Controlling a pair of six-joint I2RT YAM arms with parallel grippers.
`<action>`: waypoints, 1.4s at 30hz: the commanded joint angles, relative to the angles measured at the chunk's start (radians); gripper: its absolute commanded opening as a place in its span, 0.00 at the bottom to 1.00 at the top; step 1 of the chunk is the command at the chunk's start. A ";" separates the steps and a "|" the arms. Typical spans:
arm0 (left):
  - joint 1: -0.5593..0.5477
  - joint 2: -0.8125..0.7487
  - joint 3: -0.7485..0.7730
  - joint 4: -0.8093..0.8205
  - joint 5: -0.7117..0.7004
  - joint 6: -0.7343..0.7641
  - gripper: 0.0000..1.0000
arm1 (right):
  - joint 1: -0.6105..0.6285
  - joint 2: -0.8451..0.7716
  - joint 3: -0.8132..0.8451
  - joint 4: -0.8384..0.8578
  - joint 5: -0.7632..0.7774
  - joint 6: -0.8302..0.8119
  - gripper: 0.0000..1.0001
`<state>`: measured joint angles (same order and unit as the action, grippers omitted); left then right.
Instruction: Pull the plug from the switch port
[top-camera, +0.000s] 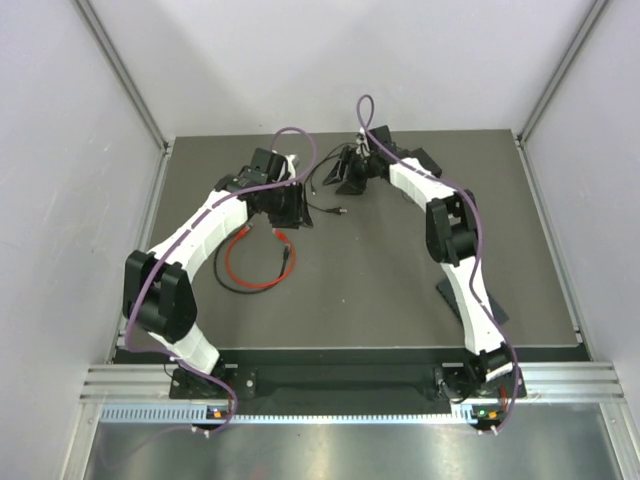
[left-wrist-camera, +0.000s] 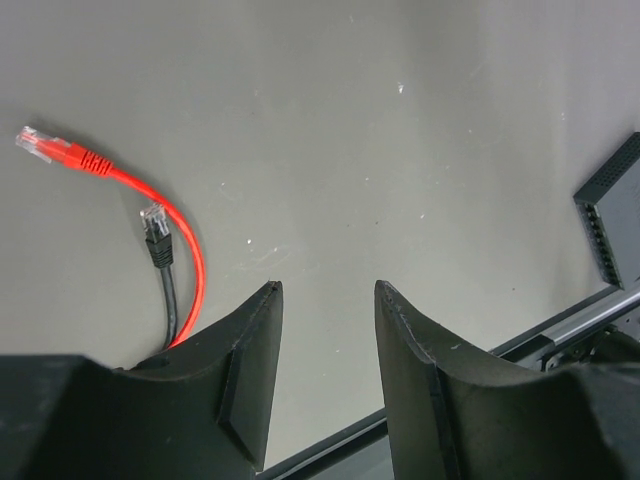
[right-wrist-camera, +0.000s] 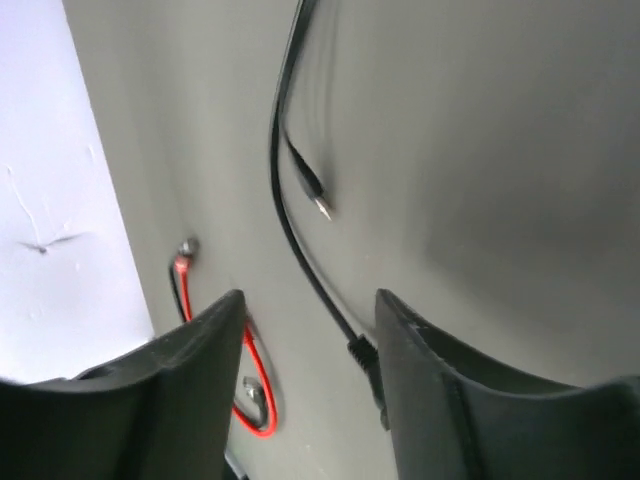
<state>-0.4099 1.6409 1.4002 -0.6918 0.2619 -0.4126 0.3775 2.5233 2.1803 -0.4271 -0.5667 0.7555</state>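
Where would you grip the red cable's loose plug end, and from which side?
Probably the ribbed red boot just behind the clear plug, coming down from above and closing across its width. It lies flat and free on the table, and the boot is thicker than the cable behind it.

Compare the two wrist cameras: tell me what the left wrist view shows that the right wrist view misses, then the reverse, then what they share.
Left wrist only: the ported edge of the black switch box at the frame's right side, and a metal rail below it.
Right wrist only: a thin black cord with a metal-tipped end lying loose, and the white wall.
Both: the red cable, the grey table, and open fingers holding nothing, on the left gripper and the right gripper.
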 joint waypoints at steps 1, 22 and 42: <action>0.003 -0.026 0.022 -0.020 -0.021 0.031 0.47 | -0.046 -0.086 0.038 -0.039 0.008 -0.066 0.60; 0.005 0.033 0.045 0.008 0.014 0.060 0.47 | -0.509 -1.208 -0.902 -0.671 0.360 -0.053 0.77; 0.060 -0.047 -0.145 0.081 0.129 0.047 0.47 | -0.980 -1.578 -1.415 -0.705 0.531 -0.038 1.00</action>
<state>-0.3878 1.6634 1.2774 -0.6708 0.3412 -0.3645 -0.5922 0.9455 0.7887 -1.1652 -0.1112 0.6849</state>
